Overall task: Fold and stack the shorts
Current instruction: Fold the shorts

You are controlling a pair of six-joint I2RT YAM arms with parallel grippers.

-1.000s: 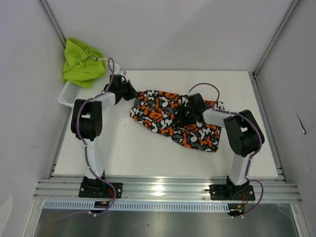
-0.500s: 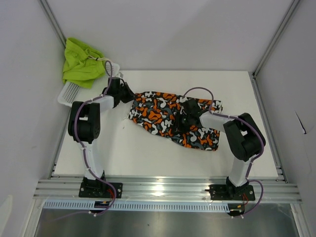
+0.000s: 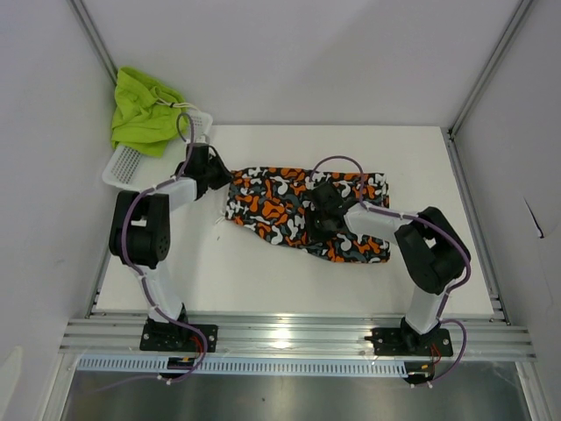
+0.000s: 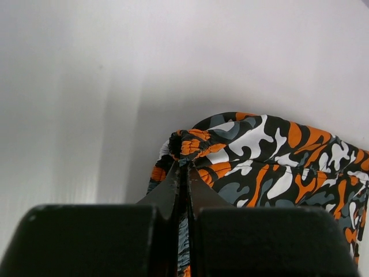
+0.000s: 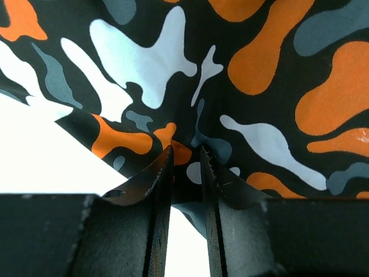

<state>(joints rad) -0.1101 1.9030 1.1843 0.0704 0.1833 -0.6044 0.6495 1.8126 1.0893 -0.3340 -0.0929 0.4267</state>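
Top external view: soft camo shorts [image 3: 279, 195], blotchy orange, black, grey and white, lie rumpled mid-desk [image 3: 263, 276] toward the far edge. Clenched on their bunched left end is the left tool [image 3: 220, 176]; the right tool [image 3: 319, 213] is down on them, still part open. Crumpled lime green shorts [image 3: 143, 110] top the mesh basket [image 3: 123, 165] at the far-left corner.

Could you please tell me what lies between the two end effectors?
The top view shows only the camo shorts lying between the left end effector and the right end effector.
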